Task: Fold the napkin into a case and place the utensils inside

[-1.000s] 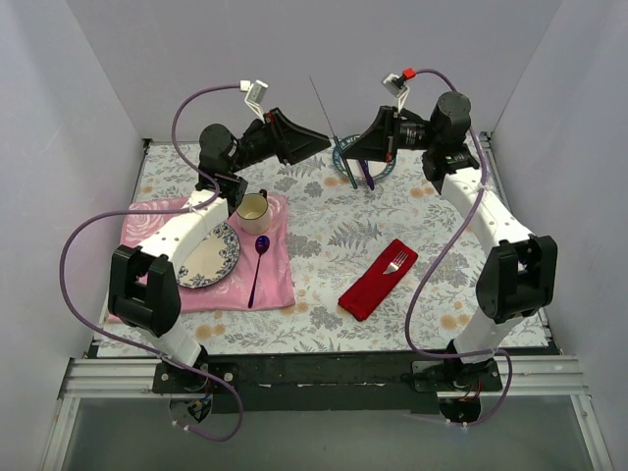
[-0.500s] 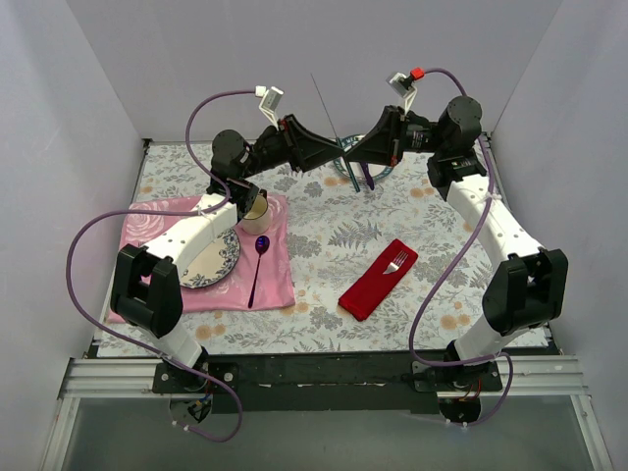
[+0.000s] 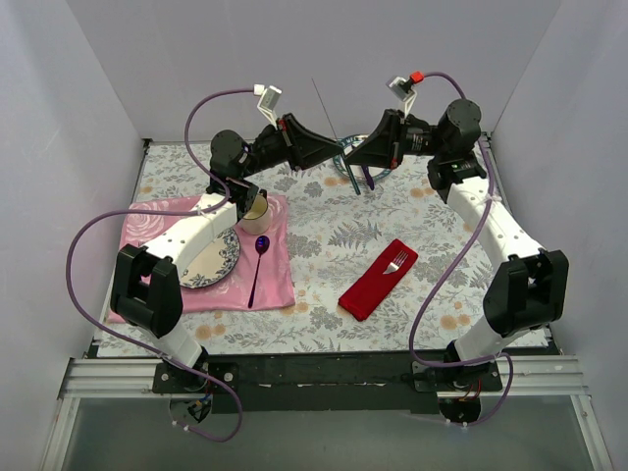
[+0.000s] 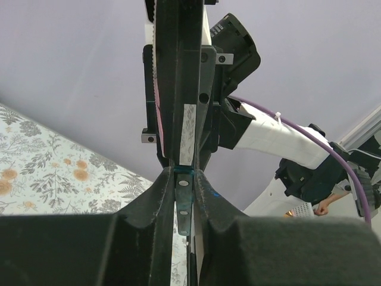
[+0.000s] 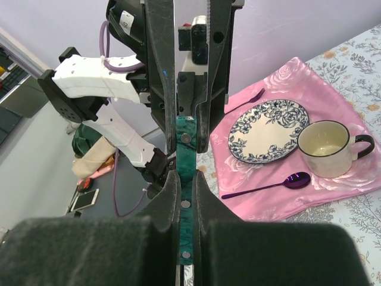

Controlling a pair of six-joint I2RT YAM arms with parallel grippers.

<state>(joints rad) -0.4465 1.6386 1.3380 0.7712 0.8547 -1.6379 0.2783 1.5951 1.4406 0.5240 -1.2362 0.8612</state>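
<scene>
The folded red napkin (image 3: 371, 287) lies right of centre on the floral tablecloth, and the fork (image 3: 395, 262) pokes out of its upper end, tines showing. Above the table's back middle the knife (image 3: 351, 175) is held upright, its thin blade pointing up. My right gripper (image 3: 357, 157) (image 5: 186, 173) is shut on its teal handle (image 5: 186, 149). From the left my left gripper (image 3: 339, 157) (image 4: 183, 176) meets it tip to tip. Its fingers press both sides of the same handle (image 4: 183, 202).
A pink placemat (image 3: 280, 285) at the left carries a patterned plate (image 3: 211, 257) (image 5: 268, 131), a cream cup (image 3: 253, 207) (image 5: 326, 148) and a purple spoon (image 3: 258, 265) (image 5: 268, 187). A blue plate (image 3: 385, 169) sits at the back, behind the grippers.
My left gripper has swung right to the knife and narrowed its jaws onto the handle. The right gripper kept its grip and shifted slightly.
</scene>
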